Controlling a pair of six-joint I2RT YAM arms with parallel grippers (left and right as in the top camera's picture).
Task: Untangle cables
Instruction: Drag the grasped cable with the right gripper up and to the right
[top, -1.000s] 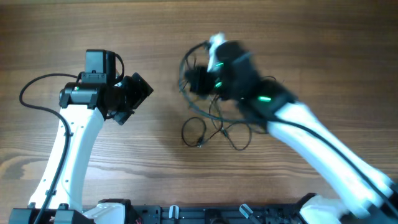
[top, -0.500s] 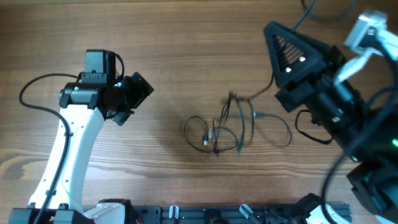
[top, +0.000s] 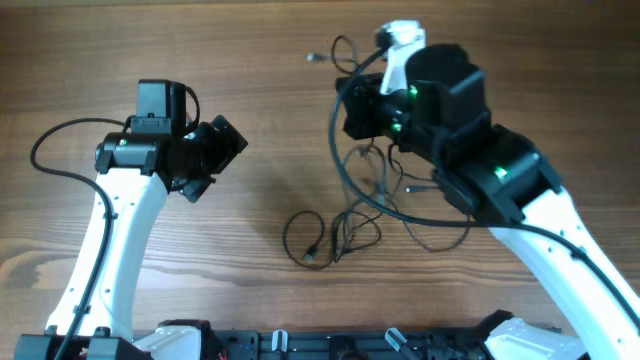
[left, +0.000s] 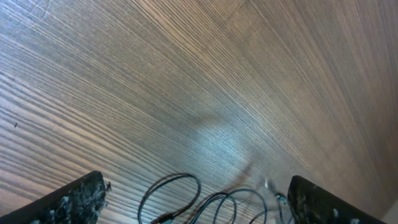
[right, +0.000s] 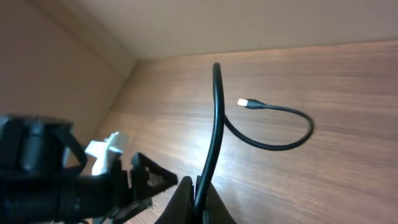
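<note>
One cable (right: 216, 124) you are holding aloft, pinched in your right claw (right: 198, 196); left claw (left: 199, 199) gaping wide; tangle (top: 350, 225) below likely needing pinning next.

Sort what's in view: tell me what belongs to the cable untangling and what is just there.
Part of the job:
cables, bunched on the table
held cable, pinched in the right hand
left hand, open and empty

Just there:
table
thick arm cord looping off the left arm
</note>
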